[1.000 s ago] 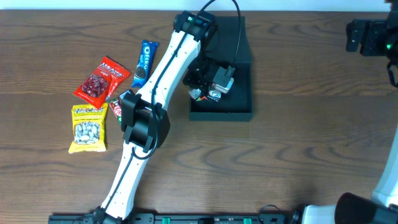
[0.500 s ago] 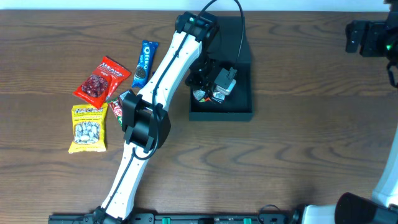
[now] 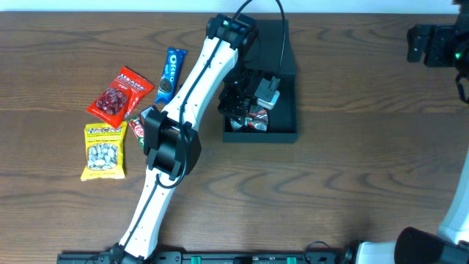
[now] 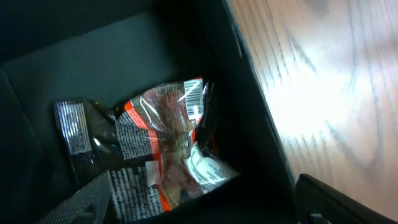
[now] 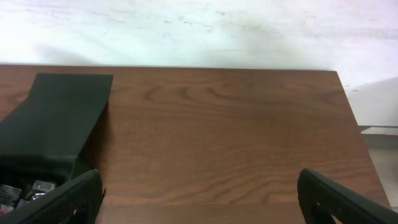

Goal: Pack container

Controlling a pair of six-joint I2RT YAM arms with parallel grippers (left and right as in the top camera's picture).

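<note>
left gripper (image 3: 248, 110) is over the container (image 3: 287, 110), jaws wide apart, gripping nothing. A crinkly red/black/white packet (image 4: 161, 149) lies loose on the box floor under it, print too small to read. The container sits at the table's centre-back, flap lid open on its far side. right gripper (image 5: 199, 208) is spread wide and empty, far right. Left of the arm: blue Oreo pack (image 3: 170, 73), red bag (image 3: 119, 95), yellow seed bag (image 3: 104, 152), both labels illegible.
</note>
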